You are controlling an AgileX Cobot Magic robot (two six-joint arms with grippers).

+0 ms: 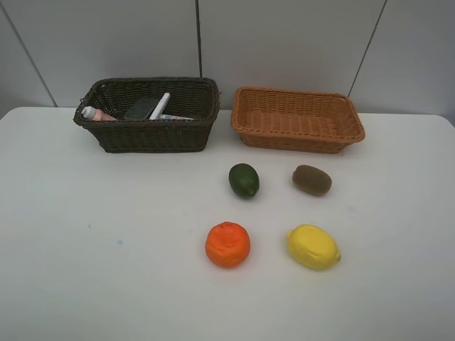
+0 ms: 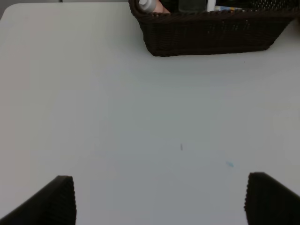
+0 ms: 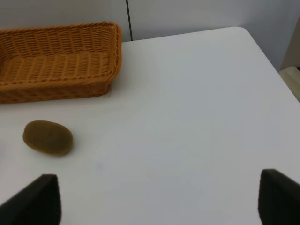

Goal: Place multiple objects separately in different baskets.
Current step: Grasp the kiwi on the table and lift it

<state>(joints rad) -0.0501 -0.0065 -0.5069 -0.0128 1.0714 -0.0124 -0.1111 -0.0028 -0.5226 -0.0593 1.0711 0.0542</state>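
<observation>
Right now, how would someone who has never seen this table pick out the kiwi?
Find the orange-tan basket at the back right of the white table. Two fruits lie just in front of it; the kiwi is the right-hand one. It is the only dull brown oval, beside a shiny green fruit, with the orange and lemon nearer the front.

The wall of the dark brown basket (image 1: 142, 135) hides only a little of the small pink bottle (image 1: 94, 114), eraser block (image 1: 141, 109) and marker (image 1: 161, 104). In the wrist views that basket and the orange-tan basket (image 3: 56, 61) run off the picture's edge. The left gripper (image 2: 161, 200) and right gripper (image 3: 157, 199) show only as cropped dark finger corners.
</observation>
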